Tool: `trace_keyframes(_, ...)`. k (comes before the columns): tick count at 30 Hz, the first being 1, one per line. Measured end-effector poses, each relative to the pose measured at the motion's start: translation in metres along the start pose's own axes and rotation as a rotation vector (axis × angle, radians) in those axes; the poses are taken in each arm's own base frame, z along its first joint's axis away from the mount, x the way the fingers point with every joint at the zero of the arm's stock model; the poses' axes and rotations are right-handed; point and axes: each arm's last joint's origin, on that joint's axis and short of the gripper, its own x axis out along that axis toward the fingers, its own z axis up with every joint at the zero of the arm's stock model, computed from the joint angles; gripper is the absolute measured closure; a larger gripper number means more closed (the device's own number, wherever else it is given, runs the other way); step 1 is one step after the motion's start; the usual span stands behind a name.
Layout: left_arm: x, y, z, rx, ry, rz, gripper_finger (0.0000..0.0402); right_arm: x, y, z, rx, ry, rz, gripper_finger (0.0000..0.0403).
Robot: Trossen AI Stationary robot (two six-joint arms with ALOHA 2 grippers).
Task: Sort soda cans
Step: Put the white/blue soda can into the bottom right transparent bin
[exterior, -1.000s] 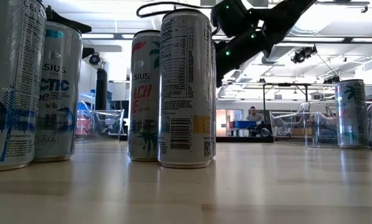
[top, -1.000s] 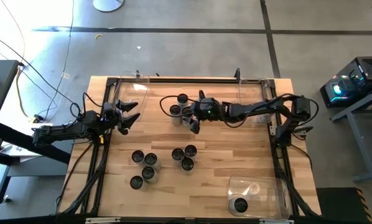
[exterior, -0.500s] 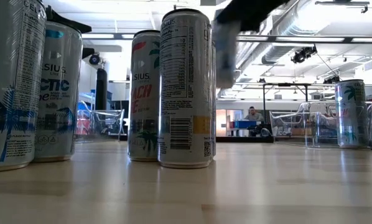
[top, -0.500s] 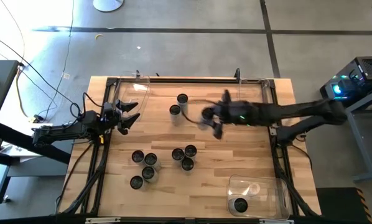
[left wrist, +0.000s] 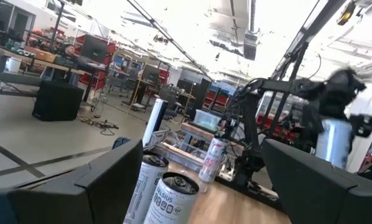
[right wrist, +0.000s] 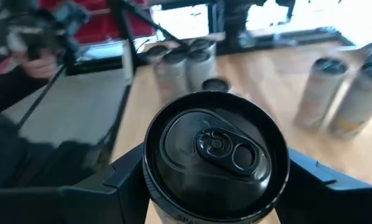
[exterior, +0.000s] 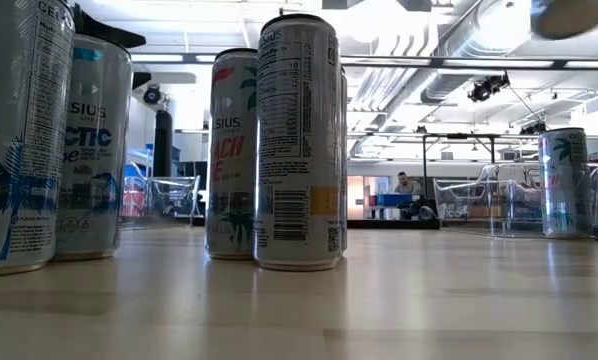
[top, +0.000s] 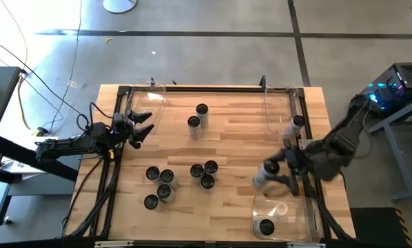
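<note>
Gripping a can (right wrist: 214, 155) firmly, the right gripper (top: 278, 173) was seen moving toward the near-right bin (top: 309, 210); release should be made low and upright. Left gripper (top: 138, 128) was parked spread.

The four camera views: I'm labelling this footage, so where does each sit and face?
High: overhead, looking down on table; both arms.
Low: table level, facing cans; no arm clearly seen.
Left wrist: over open left claw, toward right arm.
Right wrist: right claw holding can.
Shared: held can.
</note>
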Motion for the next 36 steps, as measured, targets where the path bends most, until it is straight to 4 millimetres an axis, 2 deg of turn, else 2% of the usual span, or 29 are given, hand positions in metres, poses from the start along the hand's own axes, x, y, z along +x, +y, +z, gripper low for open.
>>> trace_keyframes(5,0.000,-0.001,0.002,-0.009,-0.024,-0.006,0.0078,-0.014,0.020,-0.030,0.029,0.077,-0.024,0.0160)
trace_keyframes(9,0.000,-0.001,0.003,-0.019,-0.029,-0.008,0.0078,-0.018,0.034,-0.048,0.095,0.072,-0.063,0.0160)
trace_keyframes(19,0.000,-0.002,0.007,-0.032,-0.074,-0.012,0.0078,0.009,0.067,-0.091,0.097,0.099,-0.037,0.0160)
trace_keyframes(29,-0.001,-0.002,0.011,-0.060,-0.109,-0.015,0.0078,0.036,0.068,-0.138,0.085,0.045,-0.032,0.0160)
trace_keyframes(36,-0.001,-0.001,0.012,-0.057,-0.130,0.041,0.0078,0.043,0.062,-0.154,0.022,0.003,0.020,0.0160)
